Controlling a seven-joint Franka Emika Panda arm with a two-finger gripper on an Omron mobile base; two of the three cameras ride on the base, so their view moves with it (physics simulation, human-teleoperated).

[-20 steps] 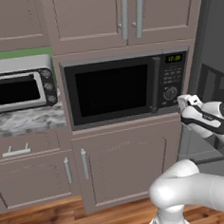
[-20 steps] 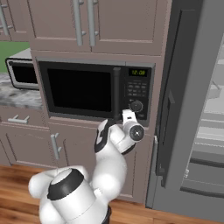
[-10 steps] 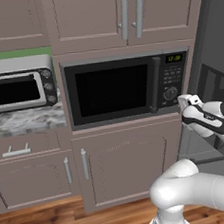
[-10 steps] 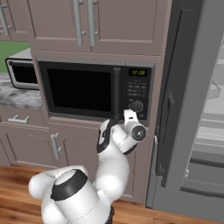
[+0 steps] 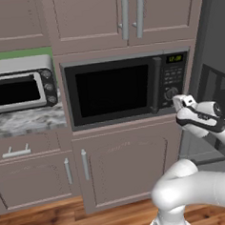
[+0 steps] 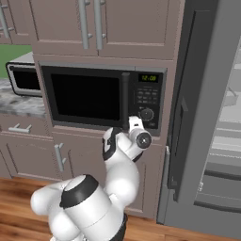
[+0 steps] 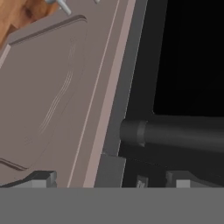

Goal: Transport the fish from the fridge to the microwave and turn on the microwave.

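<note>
The end effector (image 5: 180, 101) sits just in front of the microwave (image 5: 117, 90), at the lower end of its vertical door handle (image 5: 155, 91) and beside the round knob (image 5: 170, 93) of the control panel. Its jaws stand wide apart with nothing between them. In the hand view the dark bar of the handle (image 7: 175, 135) lies close ahead of the 2 fingertips (image 7: 42, 179), with the black door window behind it and the brown cabinet door (image 7: 48, 96) below the oven off to one side.

The microwave door is closed; its green display (image 6: 149, 77) glows above the buttons. From the right base view the end effector (image 6: 135, 126) is level with the microwave's (image 6: 101, 96) lower edge, next to the knob (image 6: 147, 114).

The fridge (image 6: 207, 113) stands immediately right of the microwave with its door (image 6: 186, 103) swung open, showing pale shelves (image 6: 228, 134) inside. I cannot make out the fish.

A silver toaster oven (image 5: 20, 84) rests on the marbled desk (image 5: 26, 122) to the left.
</note>
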